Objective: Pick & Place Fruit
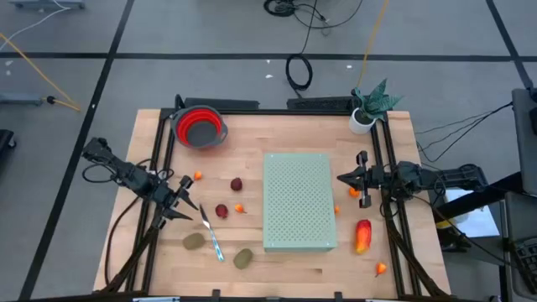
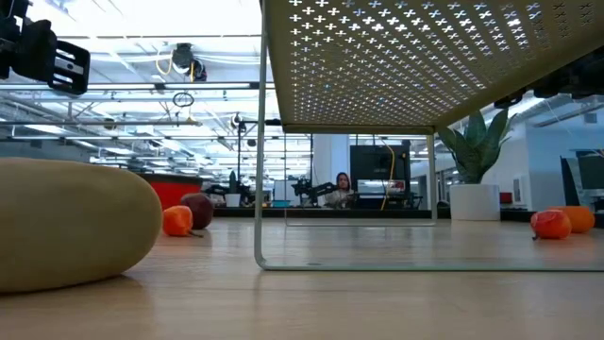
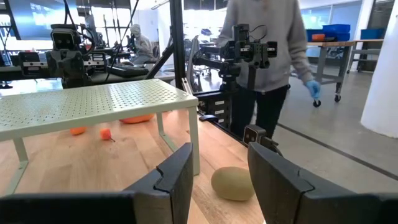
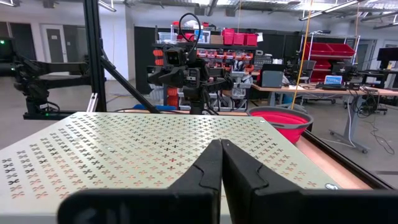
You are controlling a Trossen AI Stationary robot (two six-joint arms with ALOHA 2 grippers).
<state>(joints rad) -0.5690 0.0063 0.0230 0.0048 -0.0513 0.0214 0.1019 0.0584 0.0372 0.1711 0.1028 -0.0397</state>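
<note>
Lying scattered on the wooden desk [image 1: 319,268], every fruit remains unplaced; left pincer [image 1: 186,200] spread and empty, right pincer [image 1: 342,177] pressed together.

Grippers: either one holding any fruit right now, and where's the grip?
Nothing is held. The left gripper is open with an empty gap, a brown-green oval lying on the table beyond it. The right gripper is shut on nothing.

Brown-green oval [image 2: 66,222] cut off at frame edge.
</note>
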